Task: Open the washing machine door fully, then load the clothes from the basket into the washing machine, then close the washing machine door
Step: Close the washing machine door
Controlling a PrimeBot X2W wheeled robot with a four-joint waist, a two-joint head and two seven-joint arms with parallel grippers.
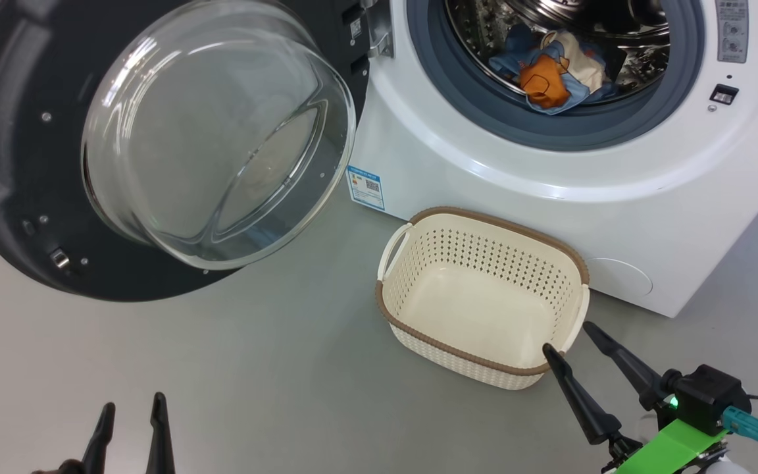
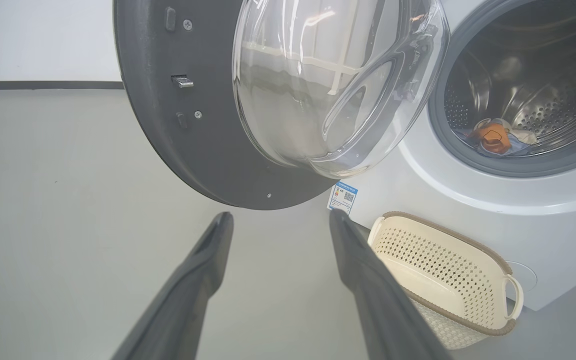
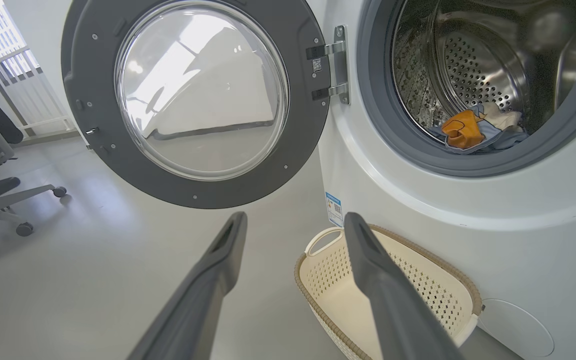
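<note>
The washing machine door (image 1: 30,164) (image 2: 208,145) (image 3: 203,100) stands swung wide open to the left of the white washing machine (image 1: 550,197) (image 2: 468,220) (image 3: 443,235). The clothes (image 1: 553,69) (image 2: 493,137) (image 3: 473,131), light blue with orange and cream patches, lie in the steel drum. The cream basket (image 1: 484,299) (image 2: 448,280) (image 3: 418,285) sits on the floor before the washer with nothing in it. My left gripper (image 1: 130,411) (image 2: 280,220) is open over bare floor. My right gripper (image 1: 570,337) (image 3: 293,220) is open beside the basket's near right corner, holding nothing.
Grey floor (image 1: 254,368) stretches left of the basket under the door. A blue label sticker (image 1: 366,187) marks the washer's lower left corner. An office chair base (image 3: 13,200) with castors and a white railing (image 3: 13,85) stand far left in the right wrist view.
</note>
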